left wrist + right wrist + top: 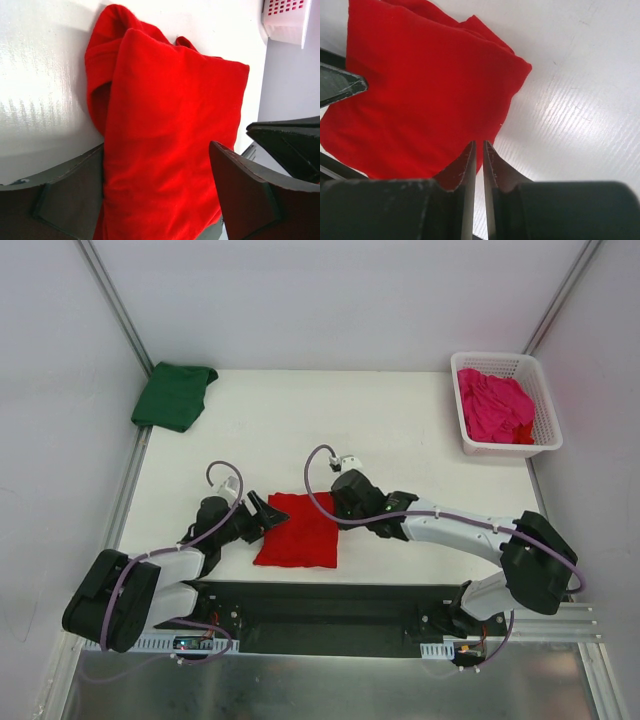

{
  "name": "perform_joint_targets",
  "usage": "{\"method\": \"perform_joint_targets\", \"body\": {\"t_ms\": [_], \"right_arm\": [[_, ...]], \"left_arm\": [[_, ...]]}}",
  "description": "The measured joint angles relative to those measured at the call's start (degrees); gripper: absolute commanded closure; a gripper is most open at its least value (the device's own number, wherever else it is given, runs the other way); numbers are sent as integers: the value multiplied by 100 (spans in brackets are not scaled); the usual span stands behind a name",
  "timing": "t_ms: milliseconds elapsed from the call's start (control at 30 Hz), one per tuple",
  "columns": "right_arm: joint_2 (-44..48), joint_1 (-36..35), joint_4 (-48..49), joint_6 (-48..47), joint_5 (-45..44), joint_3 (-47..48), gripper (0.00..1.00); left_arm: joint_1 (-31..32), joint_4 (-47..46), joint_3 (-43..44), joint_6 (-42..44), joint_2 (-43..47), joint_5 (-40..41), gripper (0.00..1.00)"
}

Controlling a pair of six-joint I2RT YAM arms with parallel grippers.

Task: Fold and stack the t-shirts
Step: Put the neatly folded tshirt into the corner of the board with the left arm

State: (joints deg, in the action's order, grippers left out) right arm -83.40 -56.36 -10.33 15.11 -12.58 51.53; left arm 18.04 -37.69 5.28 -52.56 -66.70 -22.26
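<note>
**Item 1, red t-shirt** (297,530): folded to a rough rectangle, flat on the bench (400,430) near its front edge, between the two arms. In the left wrist view its far left edge is bunched, with a loose fold standing out from the block.

**Item 2, green t-shirt** (174,394): folded, at the far left corner of the bench. Whether its outer side overhangs the bench edge cannot be told.

**Item 3, magenta t-shirt** (493,405): crumpled and unfolded, in the white lattice basket (545,400) at the far right.

**Item 4, left gripper** (268,512): jaws wide apart, straddling the left side of the red t-shirt.

**Item 5, right gripper** (477,145): jaws together bar a thin slit, with no cloth seen between them. The tips are at the red t-shirt's right edge.

**Hazards, as judged:**
- If the left jaws close on the upper layers only, the fold is likely to open on lifting.
- The bunched edge may trail and drag the block askew.
- A sideways move by the right tips could rumple the cloth beneath them.
- The arms work close together across one small shirt, so contact between them is possible.
- A stack built on the corner shirt may slide off the bench.
</note>
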Motion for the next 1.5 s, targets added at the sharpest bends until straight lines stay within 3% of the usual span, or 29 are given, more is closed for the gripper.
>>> {"method": "perform_joint_targets", "body": {"t_ms": [533,900,1500], "right_arm": [[-28,-752,13,372,260,0,88],[-793,-789,313,509,326,-44,89],[-1480,323,686,356,1058,328,89]], "left_arm": [[79,-238,52,-79,-365,0,27],[79,-555,210,-72,-898,-177,28],[79,-732,1150,22,-2186,-632,29]]}}
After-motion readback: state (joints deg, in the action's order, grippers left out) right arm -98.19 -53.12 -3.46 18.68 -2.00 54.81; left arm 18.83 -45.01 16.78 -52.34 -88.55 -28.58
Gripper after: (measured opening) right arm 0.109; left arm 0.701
